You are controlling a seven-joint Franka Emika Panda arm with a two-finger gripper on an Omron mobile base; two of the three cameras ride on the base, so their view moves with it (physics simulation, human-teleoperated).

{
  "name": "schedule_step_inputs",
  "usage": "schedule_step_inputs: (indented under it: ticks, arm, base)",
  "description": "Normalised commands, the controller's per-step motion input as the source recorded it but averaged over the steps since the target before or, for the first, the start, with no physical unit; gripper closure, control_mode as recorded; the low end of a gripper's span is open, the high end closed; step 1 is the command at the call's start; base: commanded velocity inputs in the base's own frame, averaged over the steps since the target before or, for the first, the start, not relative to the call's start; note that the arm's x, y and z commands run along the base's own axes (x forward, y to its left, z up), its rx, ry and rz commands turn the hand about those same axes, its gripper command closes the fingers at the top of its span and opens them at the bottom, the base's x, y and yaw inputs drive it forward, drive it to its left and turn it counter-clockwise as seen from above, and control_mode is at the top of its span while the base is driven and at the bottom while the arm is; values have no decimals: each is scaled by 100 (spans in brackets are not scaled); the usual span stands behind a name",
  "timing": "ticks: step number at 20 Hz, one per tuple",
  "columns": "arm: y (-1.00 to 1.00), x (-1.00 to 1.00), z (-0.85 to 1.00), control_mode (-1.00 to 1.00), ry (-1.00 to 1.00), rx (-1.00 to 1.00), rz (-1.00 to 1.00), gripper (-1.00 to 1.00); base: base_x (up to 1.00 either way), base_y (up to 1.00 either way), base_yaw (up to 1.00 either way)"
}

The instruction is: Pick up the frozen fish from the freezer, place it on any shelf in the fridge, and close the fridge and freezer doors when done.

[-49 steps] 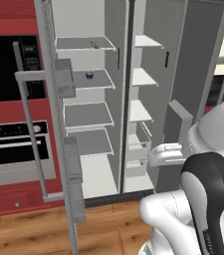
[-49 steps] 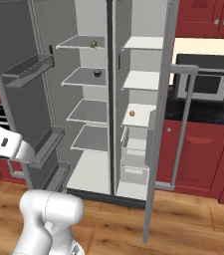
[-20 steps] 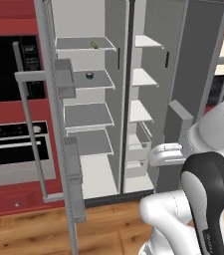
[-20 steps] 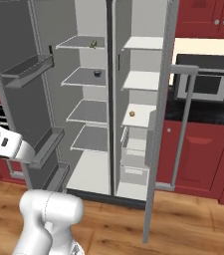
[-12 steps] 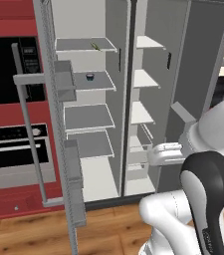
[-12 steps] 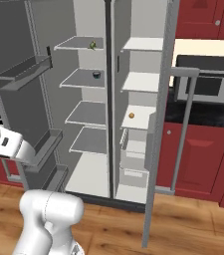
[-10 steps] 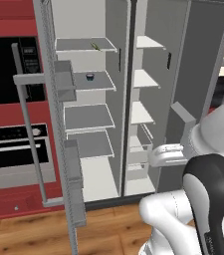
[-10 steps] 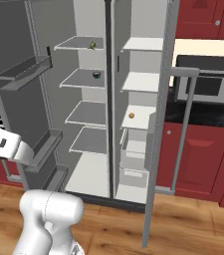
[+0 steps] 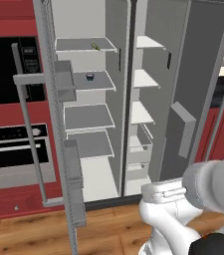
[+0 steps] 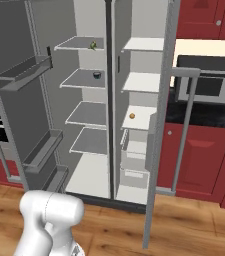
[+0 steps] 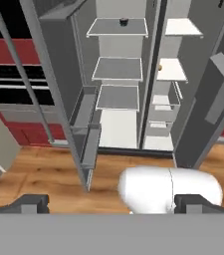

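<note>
The fridge (image 9: 86,117) is the wider left compartment with grey shelves. The freezer (image 9: 142,114) is the narrow right one with white shelves. Both doors stand wide open: the fridge door (image 9: 66,149) on the left, the freezer door (image 9: 198,89) on the right. The frozen fish (image 9: 94,46) (image 10: 92,45), a tiny olive-green sliver, lies on the top grey shelf of the wider compartment. My gripper (image 11: 112,204) is open and empty. It hangs low over the wood floor, well short of the shelves, and faces the open unit.
A small dark cup (image 9: 90,76) (image 11: 124,21) stands on the second grey shelf. A small orange ball (image 10: 132,115) sits on a white freezer shelf above the drawers (image 10: 134,160). A black oven (image 9: 14,149) in red cabinets is left. A microwave (image 10: 209,85) is right.
The whole picture has shifted a little, so the camera has moved. The arm's hand has sunk lower in the left base view and left the right base view's left edge. The jaws stay open.
</note>
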Motion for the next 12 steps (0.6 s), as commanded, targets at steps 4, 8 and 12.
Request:
schedule_step_inputs:
  ticks: [4,8,12]
  arm:
    - [100,-44,35,-100,-51,-23,-8,-100]
    - [100,17,16,-100,-43,-18,-25,-100]
    - [80,56,0,-100,-41,-1,-31,-100]
  base:
    - [0,0,0]
    - [0,0,0]
    - [0,0,0]
